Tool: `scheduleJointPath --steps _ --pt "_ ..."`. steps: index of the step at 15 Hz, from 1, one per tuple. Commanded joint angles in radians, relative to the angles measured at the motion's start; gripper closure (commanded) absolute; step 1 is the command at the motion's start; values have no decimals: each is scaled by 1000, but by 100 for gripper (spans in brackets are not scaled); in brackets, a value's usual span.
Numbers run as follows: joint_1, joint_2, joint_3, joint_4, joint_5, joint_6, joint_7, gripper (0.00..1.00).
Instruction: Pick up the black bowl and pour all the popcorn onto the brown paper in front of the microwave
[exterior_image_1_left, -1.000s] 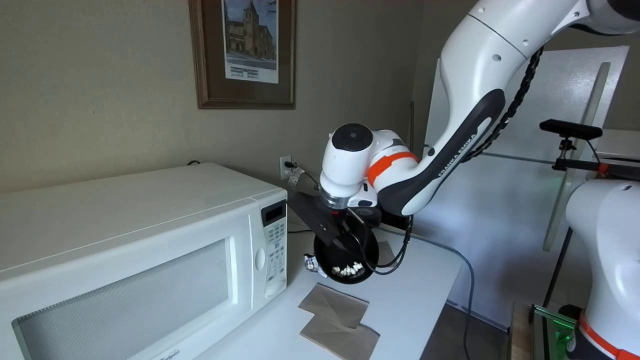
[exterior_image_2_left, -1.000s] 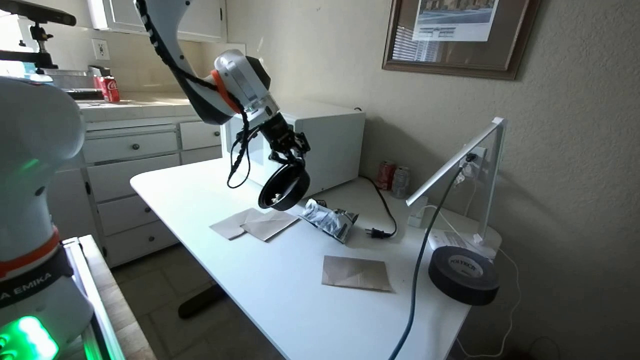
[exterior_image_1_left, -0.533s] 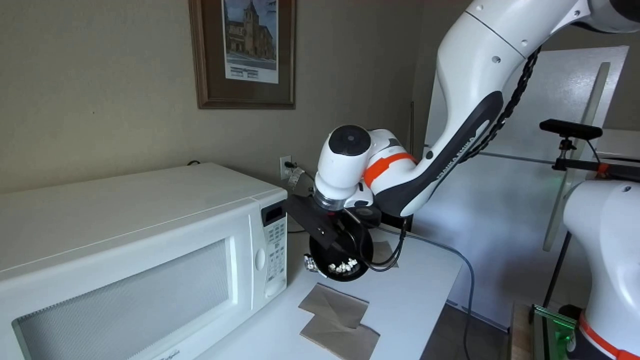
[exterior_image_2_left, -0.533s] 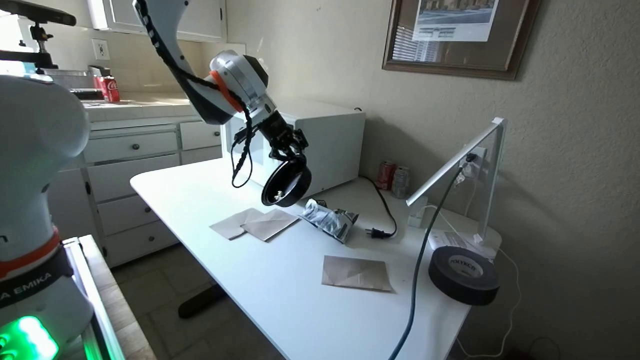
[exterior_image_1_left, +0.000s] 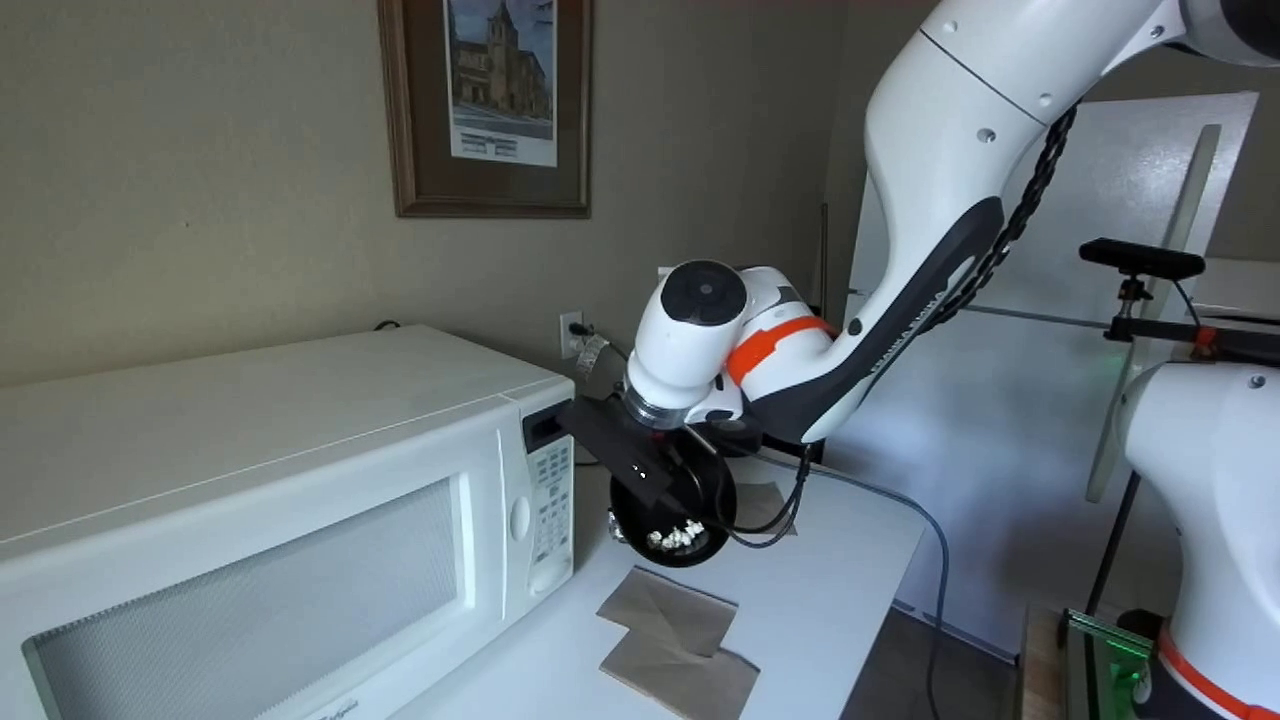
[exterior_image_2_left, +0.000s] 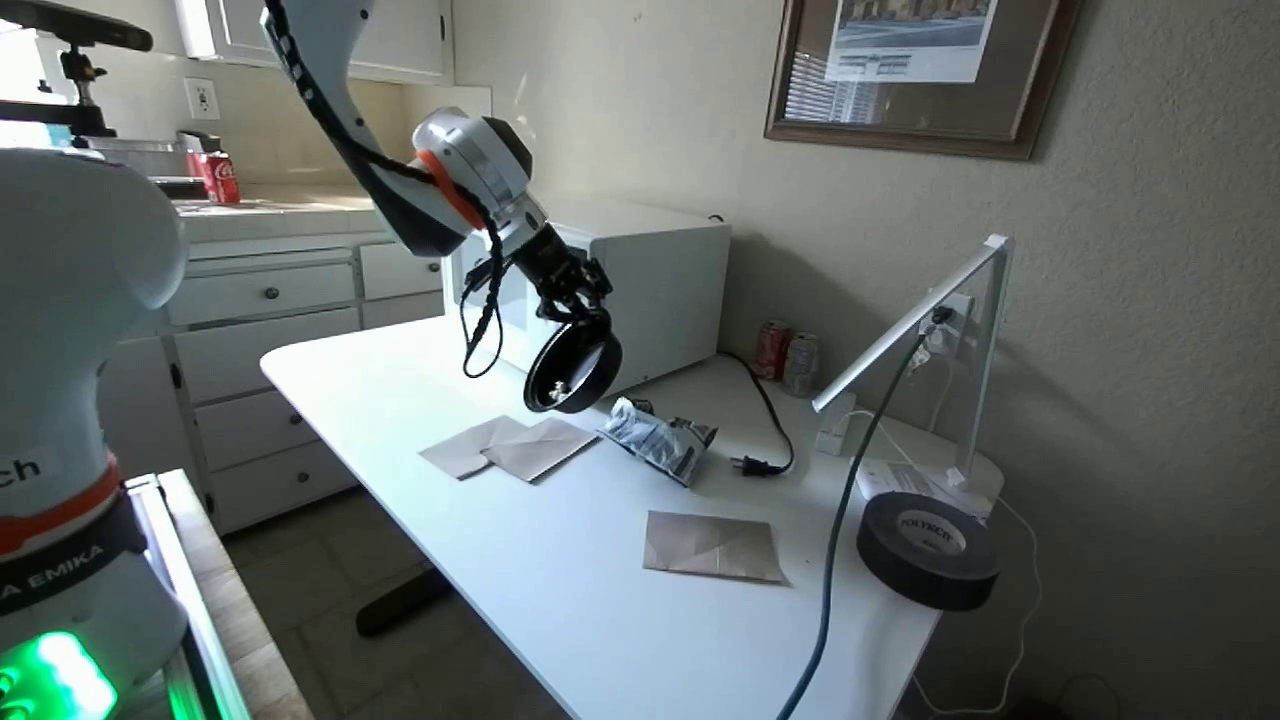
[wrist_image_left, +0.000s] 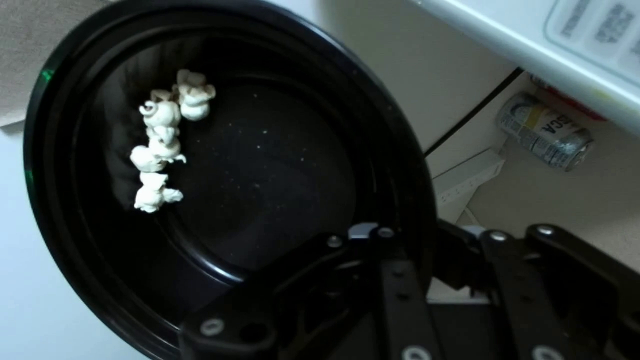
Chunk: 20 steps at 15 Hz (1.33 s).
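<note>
1. The end effector (wrist_image_left: 422, 245) is closed down on the bowl (wrist_image_left: 270, 170), its two halves parted only by the thickness of the rim pinched between them.
2. The bowl is held above the bench (exterior_image_2_left: 600, 620), near the keypad end of the microwave (exterior_image_1_left: 290, 500). In both exterior views it is tilted, its mouth turned partly toward the space in front of the microwave.
3. The popcorn (wrist_image_left: 162, 145) lies inside the bowl, bunched along the low side; a few pale specks dot the bowl's floor.
4. The paper (exterior_image_1_left: 680, 645), two overlapped brown sheets, lies flat on the bench in front of the microwave, toward its keypad end. I cannot tell whether the bowl's low lip is directly over it.
5. A third sheet (exterior_image_2_left: 714, 547) lies flat past the microwave's keypad end, well apart from it.
6. A silver bag (exterior_image_2_left: 655, 440) lies on the bench between the microwave and the third sheet.
7. A black plug (exterior_image_2_left: 760, 467) lies past the microwave's keypad end, its cord running back toward the microwave's rear corner.
8. A red can (exterior_image_2_left: 772, 350) and a silver can (exterior_image_2_left: 801, 364) stand side by side near the microwave's rear, close to the wall (exterior_image_1_left: 200, 200).
9. A roll of tape (exterior_image_2_left: 928, 552) and a white stand (exterior_image_2_left: 905, 325) are well apart from the microwave, past its keypad end.
10. A picture (exterior_image_1_left: 500, 100) hangs on the wall, higher than the microwave.
11. The arm (exterior_image_1_left: 930, 200) bends down toward the microwave's keypad end.
</note>
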Motion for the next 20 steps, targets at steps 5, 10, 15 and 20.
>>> scheduleJointPath --steps 5,10,15,20 --pt "295 358 -324 -80 243 330 25 99" --pt "347 470 -290 -205 505 402 -71 99" --pt "364 527 -221 -258 876 451 -263 99" --pt "363 610 -148 -273 1200 567 -440 99"
